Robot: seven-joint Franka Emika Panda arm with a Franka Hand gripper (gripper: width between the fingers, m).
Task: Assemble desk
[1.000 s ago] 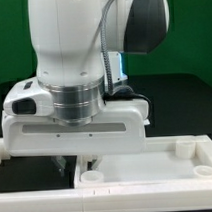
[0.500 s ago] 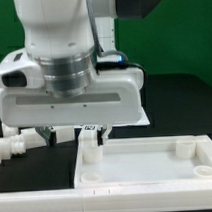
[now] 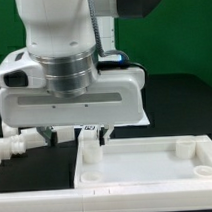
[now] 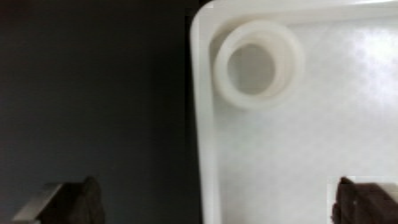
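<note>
Exterior view: upright leg (image 3: 89,146) bears black-and-white tag (image 3: 90,128).

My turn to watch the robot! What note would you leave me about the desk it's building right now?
Gripper: open, holding nothing, over a corner of the desk top.
Desk top: flat on the table; its corner hole in the wrist view is empty.
Leg: one lies on the table at the exterior view's left.
Done: no leg clearly fitted.
Left: fit the legs into the holes.

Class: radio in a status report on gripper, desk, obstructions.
Gripper open, nothing gripped. White plastic rimmed desk top below, round corner hole empty. No obstruction seen.
</note>
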